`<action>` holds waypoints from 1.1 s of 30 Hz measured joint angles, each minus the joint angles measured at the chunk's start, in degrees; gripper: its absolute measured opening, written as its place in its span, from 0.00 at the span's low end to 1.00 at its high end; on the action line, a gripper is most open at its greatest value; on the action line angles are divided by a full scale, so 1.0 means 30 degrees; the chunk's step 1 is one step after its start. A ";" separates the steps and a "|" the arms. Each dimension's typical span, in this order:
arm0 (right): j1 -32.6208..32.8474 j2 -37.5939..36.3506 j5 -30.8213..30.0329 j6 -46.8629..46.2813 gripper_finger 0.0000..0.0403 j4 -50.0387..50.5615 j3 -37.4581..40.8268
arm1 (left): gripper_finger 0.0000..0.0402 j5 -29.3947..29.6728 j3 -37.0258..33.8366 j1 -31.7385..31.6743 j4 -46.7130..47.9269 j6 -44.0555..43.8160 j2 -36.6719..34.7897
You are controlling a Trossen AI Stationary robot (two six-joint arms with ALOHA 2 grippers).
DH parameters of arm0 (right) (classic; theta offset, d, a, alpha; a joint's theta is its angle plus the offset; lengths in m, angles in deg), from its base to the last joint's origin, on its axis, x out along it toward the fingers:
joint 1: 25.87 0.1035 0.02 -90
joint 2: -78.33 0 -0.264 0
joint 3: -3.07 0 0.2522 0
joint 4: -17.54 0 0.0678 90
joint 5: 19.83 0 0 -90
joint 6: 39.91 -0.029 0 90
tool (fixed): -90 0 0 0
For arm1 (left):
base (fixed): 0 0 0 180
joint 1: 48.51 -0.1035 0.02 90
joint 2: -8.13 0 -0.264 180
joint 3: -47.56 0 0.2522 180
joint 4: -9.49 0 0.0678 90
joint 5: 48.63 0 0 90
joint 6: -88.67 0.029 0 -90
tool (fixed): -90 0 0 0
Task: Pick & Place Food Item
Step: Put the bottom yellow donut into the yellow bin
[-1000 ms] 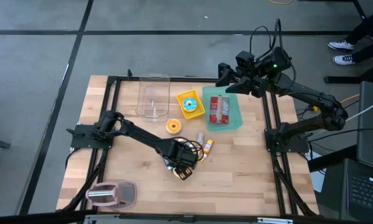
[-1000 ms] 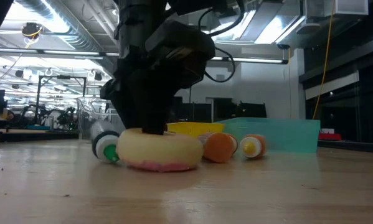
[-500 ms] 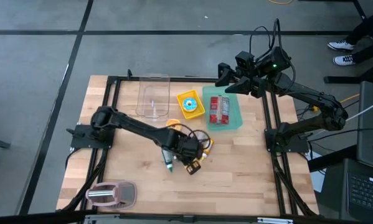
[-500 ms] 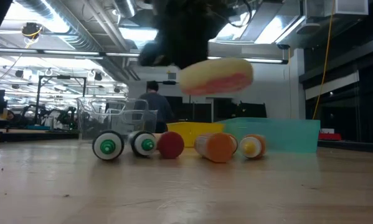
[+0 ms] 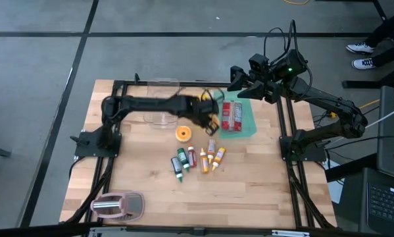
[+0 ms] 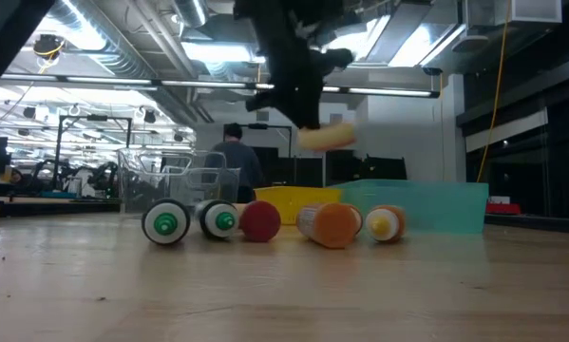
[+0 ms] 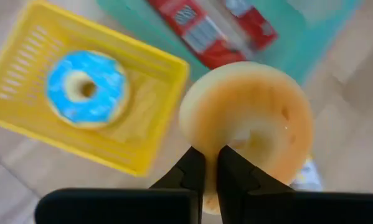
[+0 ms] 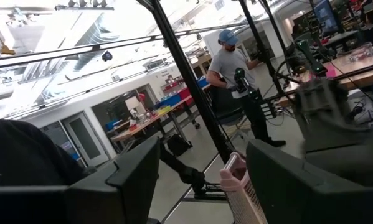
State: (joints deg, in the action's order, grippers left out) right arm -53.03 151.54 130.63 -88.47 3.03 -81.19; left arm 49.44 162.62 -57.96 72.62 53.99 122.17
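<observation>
Left wrist view alone shows blue donut (image 7: 86, 89).

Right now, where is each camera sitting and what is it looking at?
High view: above the table, looking straight down; both arms show, left gripper by the yellow basket, right gripper waiting at the far edge.
Low view: at tabletop height, looking across at the tubes; the left arm hangs in from above.
Left wrist view: looks past its fingers shut on the donut.
Right wrist view: looks into the room; its open fingers show.
Shared: the donut shows in the low and left wrist views.
</observation>
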 joint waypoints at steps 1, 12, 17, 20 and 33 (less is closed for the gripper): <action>0.0000 -0.0005 0.0003 0.0001 0.59 0.0000 0.0000 | 0.04 -0.0235 0.0000 -0.0527 -0.0021 0.0400 0.0000; 0.0000 0.0003 0.0196 -0.0021 0.59 -0.0714 0.0000 | 0.04 -0.2276 -0.0034 -0.4968 -0.0077 0.3751 0.0150; 0.0000 -0.0001 -0.0621 0.0219 0.59 -0.0714 0.0000 | 0.04 -0.3682 -0.0592 -0.5973 -0.0085 0.4783 0.0160; -0.0007 -0.0001 -0.1265 0.0354 0.59 -0.0714 0.0000 | 0.04 -0.3840 -0.1156 -0.6274 -0.0127 0.5145 0.0160; 0.0000 -0.0001 -0.2571 0.0576 0.59 -0.0714 0.0000 | 0.04 -0.5358 -0.2632 -0.6427 -0.1851 0.5982 0.0363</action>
State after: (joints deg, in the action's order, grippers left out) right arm -53.03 151.53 122.92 -86.74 0.89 -81.19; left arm 33.37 154.73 -77.24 67.07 71.93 123.25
